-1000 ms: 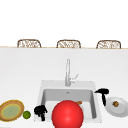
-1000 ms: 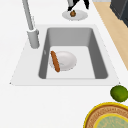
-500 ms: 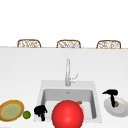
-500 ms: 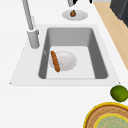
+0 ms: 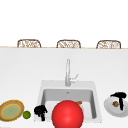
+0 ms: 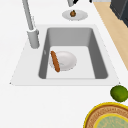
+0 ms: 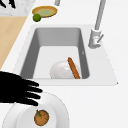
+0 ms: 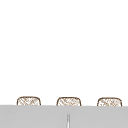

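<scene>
My right hand (image 5: 119,97) hovers over a white plate (image 5: 110,110) on the counter right of the sink. In the right side view this hand (image 7: 17,90) reaches in from the left with straight, spread fingers (image 7: 33,95) over the plate's rim (image 7: 60,107), holding nothing. A small brown fruit (image 7: 41,117) lies on the plate just beyond the fingertips, apart from them. My left hand (image 5: 40,111) hangs at the sink's front left corner, next to a green lime (image 5: 26,114).
The sink (image 5: 42,90) holds a white bowl (image 6: 66,60) with an orange sausage (image 6: 55,61) across it. A big red ball (image 5: 67,115) shows at the sink's front. A yellow-rimmed plate (image 5: 11,110) sits far left. The faucet (image 5: 67,72) stands behind.
My right hand has moved to the right, from beside the sink's edge to above the white plate. The left hand and everything else have stayed put.
</scene>
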You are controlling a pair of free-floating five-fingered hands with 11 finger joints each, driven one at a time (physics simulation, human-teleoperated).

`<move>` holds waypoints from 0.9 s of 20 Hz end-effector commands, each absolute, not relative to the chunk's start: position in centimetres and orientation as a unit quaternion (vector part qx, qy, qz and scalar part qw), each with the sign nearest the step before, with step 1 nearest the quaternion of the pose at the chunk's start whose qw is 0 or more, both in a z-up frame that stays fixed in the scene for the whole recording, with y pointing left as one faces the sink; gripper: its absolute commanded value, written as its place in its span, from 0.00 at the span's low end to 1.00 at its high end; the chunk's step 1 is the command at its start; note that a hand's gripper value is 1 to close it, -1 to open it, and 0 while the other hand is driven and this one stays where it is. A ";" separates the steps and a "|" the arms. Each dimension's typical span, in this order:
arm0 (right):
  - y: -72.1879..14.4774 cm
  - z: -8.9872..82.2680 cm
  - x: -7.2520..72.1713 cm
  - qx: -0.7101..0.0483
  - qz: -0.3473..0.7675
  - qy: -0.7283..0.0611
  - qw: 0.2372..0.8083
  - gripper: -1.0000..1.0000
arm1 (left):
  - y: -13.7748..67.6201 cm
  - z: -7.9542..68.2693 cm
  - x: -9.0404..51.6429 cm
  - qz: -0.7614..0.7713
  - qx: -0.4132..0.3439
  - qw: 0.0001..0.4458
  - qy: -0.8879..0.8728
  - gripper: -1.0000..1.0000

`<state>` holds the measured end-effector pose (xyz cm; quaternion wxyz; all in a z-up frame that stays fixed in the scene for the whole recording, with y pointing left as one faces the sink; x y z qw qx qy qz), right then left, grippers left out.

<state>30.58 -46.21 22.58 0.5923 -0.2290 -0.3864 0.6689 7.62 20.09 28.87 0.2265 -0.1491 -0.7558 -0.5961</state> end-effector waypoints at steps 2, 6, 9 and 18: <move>-47.2 19.4 32.2 -0.229 0.679 -0.384 0.583 0.00 | 20.1 28.9 7.6 -0.596 -0.149 0.226 -0.756 0.50; -47.9 16.0 34.3 -0.224 0.683 -0.378 0.583 0.00 | 20.1 28.9 7.6 -0.596 -0.149 0.226 -0.756 0.50; -49.0 14.5 36.1 -0.208 0.685 -0.371 0.591 0.00 | 20.1 28.9 7.6 -0.596 -0.149 0.226 -0.756 0.50; -50.2 11.3 40.2 -0.184 0.692 -0.327 0.617 0.00 | 20.1 28.9 7.6 -0.596 -0.149 0.226 -0.756 0.50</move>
